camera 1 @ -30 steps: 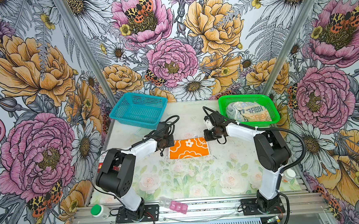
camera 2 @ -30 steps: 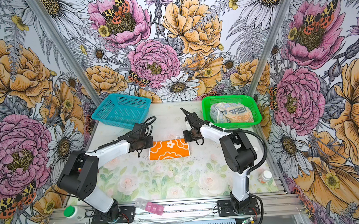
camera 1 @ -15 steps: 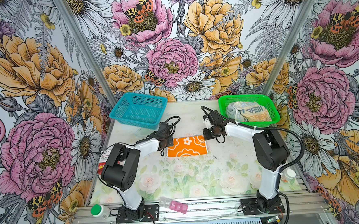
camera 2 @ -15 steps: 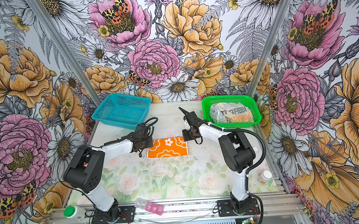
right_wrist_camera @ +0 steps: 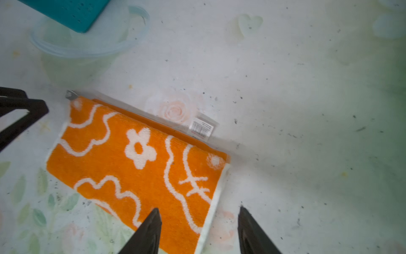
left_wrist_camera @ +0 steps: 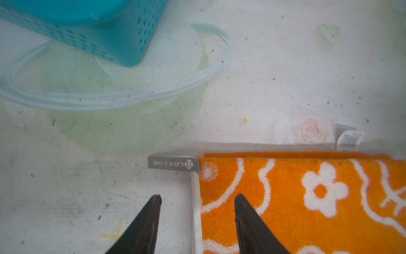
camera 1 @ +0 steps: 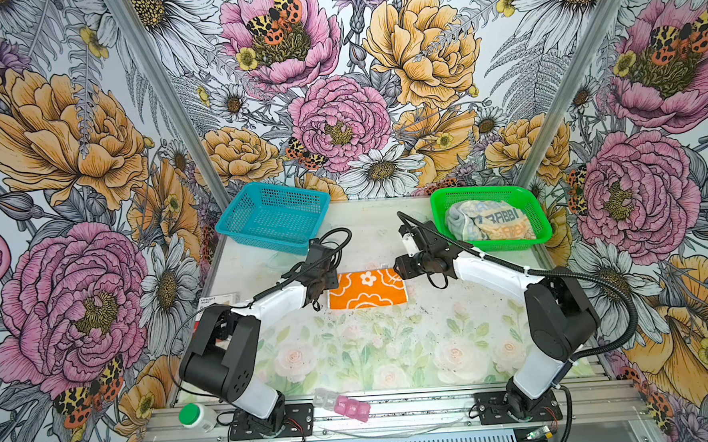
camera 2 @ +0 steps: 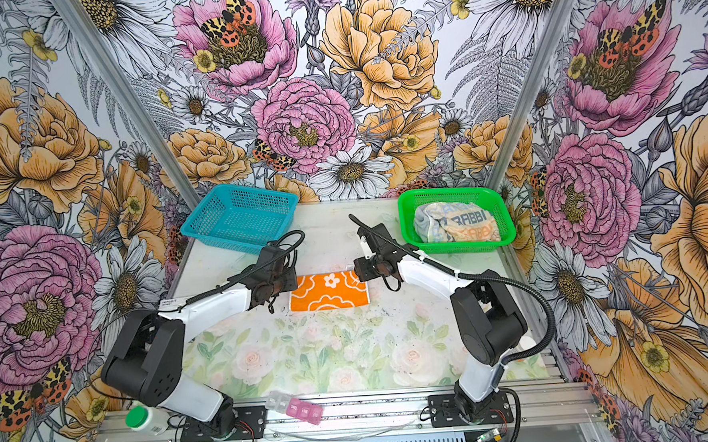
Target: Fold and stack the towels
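Observation:
The orange towel with white flowers lies folded flat mid-table. My left gripper is open and straddles the towel's left edge; one finger is over the cloth, the other over bare table. My right gripper is open too and straddles the towel's white-bordered right edge. Neither holds anything. The striped "RABBIT" towel sits bunched in the green basket. A pale grey fold shows beside it; I cannot tell whether it is a separate towel.
An empty teal basket stands at the back left, resting on the table. A grey tag sticks out from the orange towel. A pink pill box and a green-capped bottle sit at the front rail.
Both grippers were shut at the orange towel's side edges and have now opened, letting it go. The towel shifted slightly toward the back and lies flat.

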